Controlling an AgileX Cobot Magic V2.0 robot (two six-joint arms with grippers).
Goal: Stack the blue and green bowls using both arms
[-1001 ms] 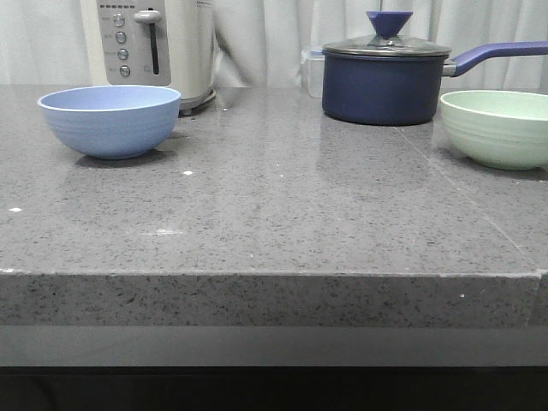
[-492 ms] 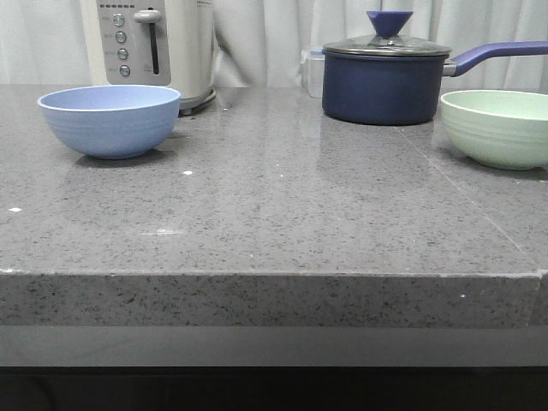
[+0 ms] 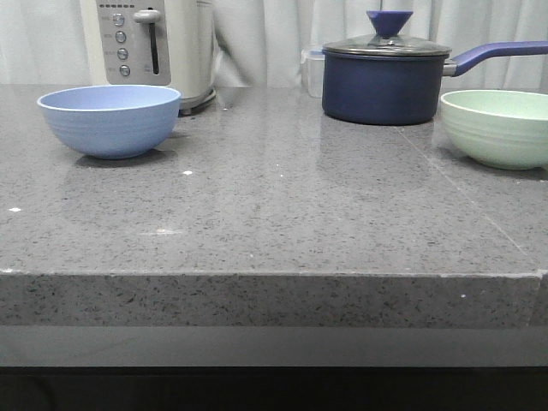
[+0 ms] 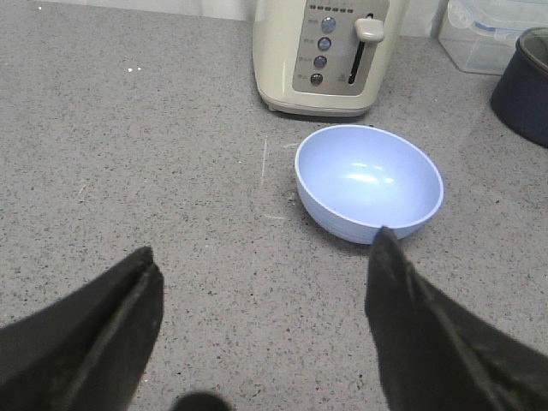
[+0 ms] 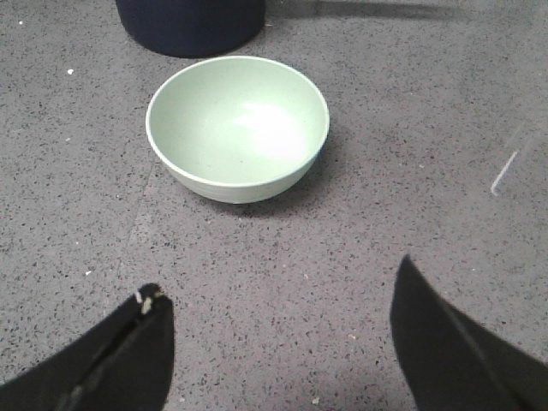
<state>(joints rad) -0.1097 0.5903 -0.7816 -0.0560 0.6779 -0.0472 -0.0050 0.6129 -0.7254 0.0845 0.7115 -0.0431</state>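
Note:
The blue bowl (image 3: pixel 110 120) stands upright and empty at the left of the grey stone counter; it also shows in the left wrist view (image 4: pixel 368 182). The green bowl (image 3: pixel 498 127) stands upright and empty at the right edge, and shows in the right wrist view (image 5: pixel 237 127). My left gripper (image 4: pixel 265 250) is open and empty above the counter, short of the blue bowl. My right gripper (image 5: pixel 278 287) is open and empty above the counter, short of the green bowl. Neither arm shows in the front view.
A cream toaster (image 3: pixel 154 47) stands just behind the blue bowl. A dark navy lidded saucepan (image 3: pixel 387 79) with a long handle stands behind the green bowl, with a clear plastic box (image 3: pixel 312 70) beside it. The counter's front edge (image 3: pixel 257 276) runs across the front view.

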